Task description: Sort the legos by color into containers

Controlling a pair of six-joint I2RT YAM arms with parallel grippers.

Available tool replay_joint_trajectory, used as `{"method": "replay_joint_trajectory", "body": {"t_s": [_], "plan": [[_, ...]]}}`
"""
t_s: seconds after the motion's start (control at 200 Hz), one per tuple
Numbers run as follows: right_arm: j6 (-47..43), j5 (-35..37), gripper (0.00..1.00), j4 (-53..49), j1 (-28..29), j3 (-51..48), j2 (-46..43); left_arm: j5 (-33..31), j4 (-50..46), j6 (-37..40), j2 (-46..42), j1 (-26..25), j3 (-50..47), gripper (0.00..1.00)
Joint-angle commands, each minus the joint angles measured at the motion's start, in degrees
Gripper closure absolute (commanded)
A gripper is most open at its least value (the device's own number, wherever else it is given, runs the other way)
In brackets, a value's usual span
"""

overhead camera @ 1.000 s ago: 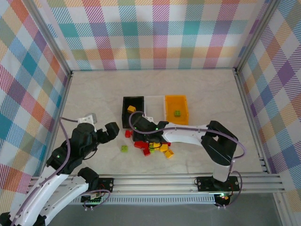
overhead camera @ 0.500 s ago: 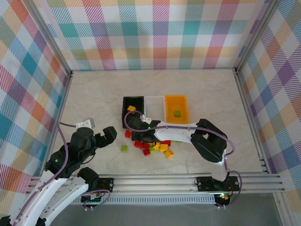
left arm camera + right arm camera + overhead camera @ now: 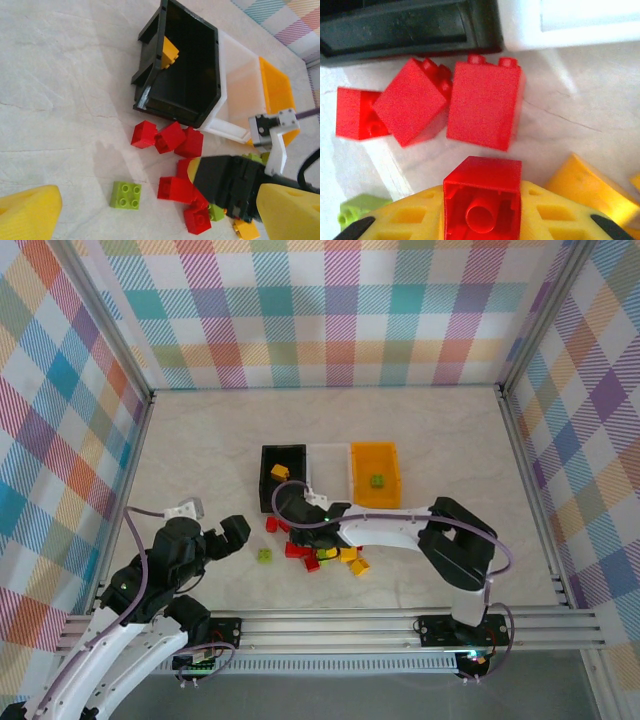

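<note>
— Since a second ago the left gripper [image 3: 232, 533] has slid back toward the near edge. The right arm's elbow [image 3: 460, 543] has swung back out to the right over the last half second.

— Is the left one holding anything?

— No. Its wrist camera has the yellow fingers [image 3: 27, 210] at opposite edges, wide apart, with nothing gripped between them.

— And the right gripper [image 3: 290, 512]?

— From above it is a dark tip at the near end of the black bin [image 3: 292, 460], too small to judge. Its own camera settles it: clamped on a red brick [image 3: 482, 187], hollow underside toward the lens.

— What lies around it?

— Just past it are three red bricks [image 3: 412, 100], touching one another, close before the black bin's front wall. From above, a lone green brick [image 3: 264, 555] sits apart, left of the pile [image 3: 330, 554] of red, yellow and green. The right forearm [image 3: 385, 525] lies along the pile's far edge.

— And the bins?

— They stand farthest back, side by side and touching: black, then the white bin [image 3: 329, 465], then the orange bin [image 3: 385, 462]. A yellow brick [image 3: 279, 472] is in the black one and a green piece [image 3: 377, 480] in the orange one. From the left wrist, the orange bin is seen side-on and partly behind the right arm, so its inside is hidden.
</note>
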Motion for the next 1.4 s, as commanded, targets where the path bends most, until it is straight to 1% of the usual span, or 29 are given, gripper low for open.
{"method": "replay_joint_trajectory", "body": {"t_s": [0.0, 0.155, 0.21, 0.29, 0.345, 0.435, 0.51, 0.61, 0.675, 0.77, 0.81, 0.86, 0.92, 1.01, 1.11, 1.15, 1.25, 1.32, 1.395], "plan": [[-3.1, 2.3, 0.68, 1.0, 0.8, -2.1, -7.0, 0.8, 1.9, -0.7, 1.9, -0.2, 2.2, 0.00], [-8.0, 6.8, 0.68, -0.7, 0.1, -4.5, -16.5, 0.9, 2.3, -0.3, 5.1, -0.2, 2.4, 0.00], [-9.8, 6.2, 0.68, -1.6, -2.1, -4.4, -18.5, 1.2, 2.9, -0.4, 6.0, -0.2, 1.8, 0.00], [-12.9, 3.4, 0.68, -1.5, -7.1, -3.9, -19.8, 2.1, 3.9, -0.8, 7.5, -0.2, 0.7, 0.00], [-15.2, -0.2, 0.68, -1.1, -10.8, -2.6, -18.6, 2.6, 4.4, -1.1, 8.5, -0.2, 0.1, 0.00], [-18.2, -6.9, 0.69, -1.7, -16.5, 1.6, -13.6, 3.3, 5.0, -1.2, 10.1, -0.2, -0.9, 0.00], [-20.6, -7.7, 0.68, -3.7, -18.7, 5.9, -8.7, 4.1, 5.4, -1.1, 11.5, -0.2, -1.6, 0.00], [-21.5, -8.8, 0.67, -4.5, -20.7, 10.4, -3.0, 5.2, 5.6, -0.7, 13.5, -0.3, -2.4, 0.03], [-21.7, -9.5, 0.61, -4.6, -21.6, 13.0, -0.4, 5.6, 5.7, -0.4, 14.9, -0.4, -2.8, 0.04], [-23.5, -9.9, 0.38, -5.2, -22.1, 16.1, 0.7, 6.0, 5.8, 0.1, 16.8, -1.0, -3.6, 0.06], [-24.1, -10.2, 0.32, -5.0, -22.1, 16.2, -0.2, 6.1, 5.7, 0.4, 17.7, -1.5, -3.7, 0.08], [-24.5, -10.5, 0.28, -4.6, -22.0, 15.2, -2.5, 5.5, 5.6, 0.3, 19.1, -2.6, -3.7, 0.12], [-24.4, -10.4, 0.25, -3.3, -22.0, 12.2, -6.1, 5.1, 6.5, -0.5, 20.9, -4.3, -4.5, 0.16], [-23.4, -11.1, 0.25, -1.1, -21.9, 6.6, -11.2, 3.4, 8.3, -1.9, 24.4, -7.5, -5.7, 0.19], [-22.4, -11.5, 0.24, 0.5, -21.6, 0.4, -16.7, 0.3, 10.8, -1.8, 29.2, -10.9, -6.2, 0.22], [-22.0, -11.4, 0.24, 1.1, -21.5, -2.1, -18.4, -0.3, 11.6, -1.5, 31.4, -11.7, -6.0, 0.24], [-21.6, -10.4, 0.24, 1.9, -21.5, -6.9, -22.2, -1.3, 13.1, -1.0, 36.8, -12.6, -5.2, 0.32], [-21.3, -9.7, 0.24, 2.1, -21.5, -9.5, -24.5, -2.4, 14.6, -0.8, 39.6, -12.8, -5.7, 0.33], [-20.8, -9.4, 0.24, 2.4, -21.6, -11.9, -26.7, -3.9, 15.4, -0.5, 42.6, -12.7, -5.6, 0.38]]}}
